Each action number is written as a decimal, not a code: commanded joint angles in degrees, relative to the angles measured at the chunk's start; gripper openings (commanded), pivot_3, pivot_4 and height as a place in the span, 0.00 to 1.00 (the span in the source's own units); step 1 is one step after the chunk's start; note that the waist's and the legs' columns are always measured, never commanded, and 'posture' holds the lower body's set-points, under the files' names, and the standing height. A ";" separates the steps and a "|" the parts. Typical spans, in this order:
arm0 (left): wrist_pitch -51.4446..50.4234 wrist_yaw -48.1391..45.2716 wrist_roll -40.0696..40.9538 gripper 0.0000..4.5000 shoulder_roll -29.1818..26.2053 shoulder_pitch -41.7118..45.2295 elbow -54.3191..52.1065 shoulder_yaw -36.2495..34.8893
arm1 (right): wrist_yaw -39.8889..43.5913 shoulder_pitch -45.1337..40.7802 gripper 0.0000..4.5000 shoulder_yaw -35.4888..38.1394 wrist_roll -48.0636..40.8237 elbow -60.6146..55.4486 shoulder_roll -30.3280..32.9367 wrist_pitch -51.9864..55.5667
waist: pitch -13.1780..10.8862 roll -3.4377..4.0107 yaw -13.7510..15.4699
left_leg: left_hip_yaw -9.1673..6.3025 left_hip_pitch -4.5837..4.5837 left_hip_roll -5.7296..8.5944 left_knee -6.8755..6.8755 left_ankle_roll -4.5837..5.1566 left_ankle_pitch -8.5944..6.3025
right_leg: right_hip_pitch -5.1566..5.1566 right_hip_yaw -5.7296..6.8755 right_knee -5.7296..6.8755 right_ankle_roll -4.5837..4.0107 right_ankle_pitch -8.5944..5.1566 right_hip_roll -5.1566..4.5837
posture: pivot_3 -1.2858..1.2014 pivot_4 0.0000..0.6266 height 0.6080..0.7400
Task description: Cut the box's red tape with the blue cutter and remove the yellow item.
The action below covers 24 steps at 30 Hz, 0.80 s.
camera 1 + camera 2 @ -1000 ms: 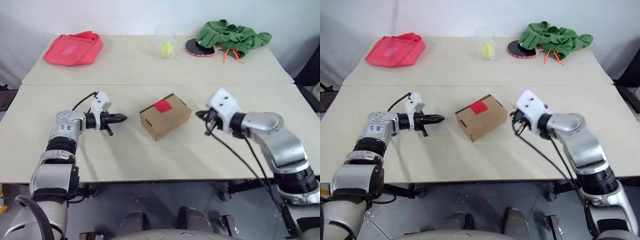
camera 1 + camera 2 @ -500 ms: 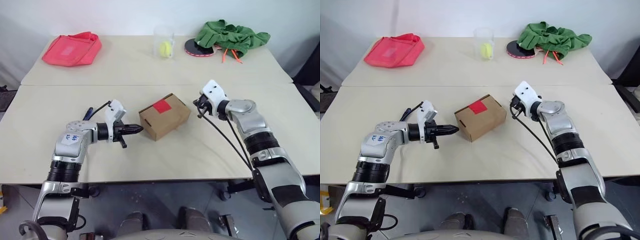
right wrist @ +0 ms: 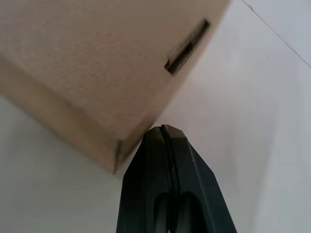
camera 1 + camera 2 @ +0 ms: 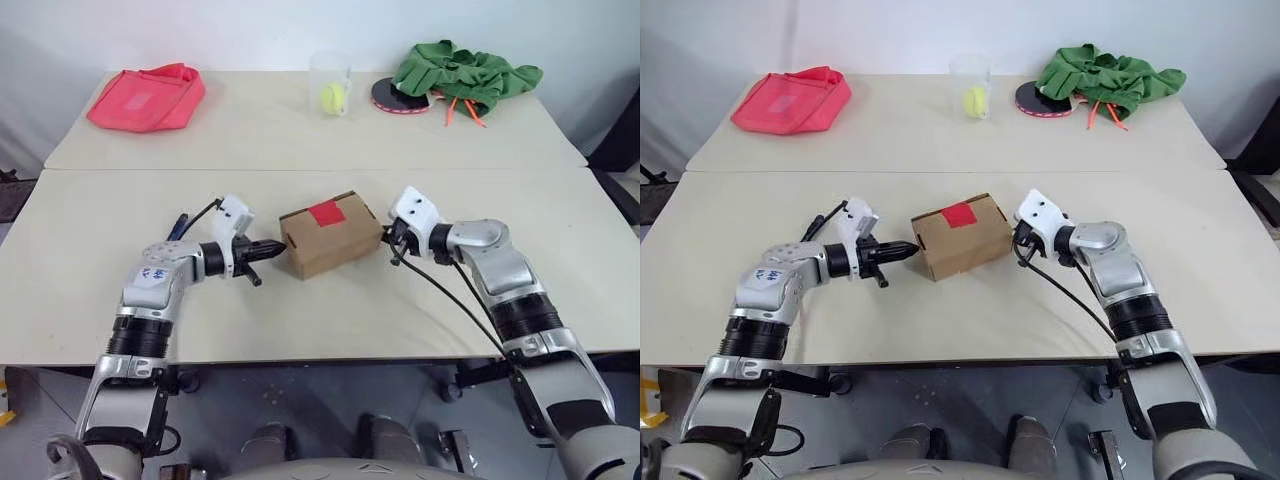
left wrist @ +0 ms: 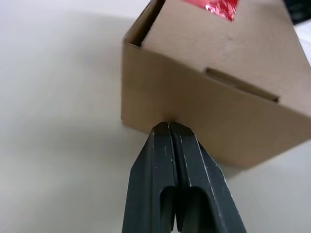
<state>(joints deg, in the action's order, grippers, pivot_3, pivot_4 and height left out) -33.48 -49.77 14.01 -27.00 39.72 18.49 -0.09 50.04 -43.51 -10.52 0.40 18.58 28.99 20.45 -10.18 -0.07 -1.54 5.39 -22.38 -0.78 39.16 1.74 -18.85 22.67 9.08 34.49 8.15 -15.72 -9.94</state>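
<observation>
The brown cardboard box [image 4: 330, 240] lies mid-table with the red tape [image 4: 325, 212] square on its top flaps. My left gripper [image 4: 276, 246] is shut, and its tip touches the box's left end low down, which the left wrist view shows close up [image 5: 169, 127]. At the box's right end my right gripper [image 4: 388, 237] is also shut, its tip by the lower corner [image 3: 162, 129]. A slim blue stick, seemingly the blue cutter [image 4: 179, 226], lies on the table just behind my left forearm, partly covered by a cable. The yellow item is hidden.
At the back of the far table sit a red-pink cloth bag [image 4: 147, 97], a clear cup holding a yellow-green ball [image 4: 331, 85], a round red-and-black disc [image 4: 398, 98] and a heap of green cloth [image 4: 465, 70]. A seam [image 4: 480, 168] joins the two tables.
Both shut grippers have closed in on the box: the left one slid right to its left end, and the right one came down and left to its right end.
</observation>
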 commanded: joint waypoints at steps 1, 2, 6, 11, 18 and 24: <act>3.99 -0.94 -0.60 0.01 1.41 3.03 3.23 1.26 | 0.42 1.79 0.00 1.44 -2.41 -9.85 0.45 4.43 | 0.00 0.00 0.01 | 0.02 0.00 0.00 0.00 0.00 0.00 | 0.00 0.00 0.00 0.00 0.00 0.00 | 0.52 0.24 1.00; 5.16 -1.16 -0.89 0.01 2.06 4.31 5.36 1.52 | 0.40 3.00 0.00 1.59 -2.77 -13.07 0.75 6.31 | 0.00 0.00 0.04 | 0.05 0.00 0.00 0.00 0.00 0.00 | 0.00 0.01 0.00 0.00 0.00 0.00 | 0.52 0.24 1.00; 9.67 -2.40 -2.47 0.01 3.82 8.53 12.87 2.73 | 0.30 6.82 0.00 1.65 -3.80 -22.34 1.34 12.59 | 0.00 -0.01 0.26 | 0.15 -0.02 0.03 0.02 0.00 0.00 | 0.00 0.03 0.01 0.00 0.00 0.00 | 0.52 0.24 1.00; 13.77 -4.99 -4.40 0.01 5.52 12.44 20.02 4.00 | -0.04 12.38 0.00 0.44 -4.38 -31.30 2.03 18.21 | 0.00 -0.02 0.44 | 0.33 -0.03 0.04 0.02 0.00 0.00 | 0.00 0.05 0.01 0.00 0.00 0.00 | 0.52 0.24 1.00; 17.69 -7.90 -6.83 0.01 7.13 15.68 26.42 5.07 | -1.02 15.93 0.00 -0.70 -4.60 -36.84 2.08 22.71 | 0.00 -0.02 0.35 | 0.39 -0.02 0.03 0.02 0.00 0.00 | 0.00 0.03 -0.01 0.00 0.00 0.00 | 0.52 0.24 1.00; 21.60 -7.78 -8.72 0.01 8.85 18.06 32.11 4.91 | -1.45 16.27 0.00 -1.23 -4.75 -38.15 2.09 23.50 | 0.01 -0.03 0.66 | 0.39 -0.01 0.04 0.02 0.00 0.00 | 0.00 0.03 -0.01 0.00 0.00 0.00 | 0.52 0.24 1.00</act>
<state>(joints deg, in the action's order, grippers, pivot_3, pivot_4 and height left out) -13.41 -54.66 5.42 -21.22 56.64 50.11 2.72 48.74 -26.56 -10.41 -2.14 -16.07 32.34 44.55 -10.17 -0.10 -0.88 5.78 -22.39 -0.75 39.18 1.74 -18.85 22.67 9.11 34.48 8.15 -15.72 -9.95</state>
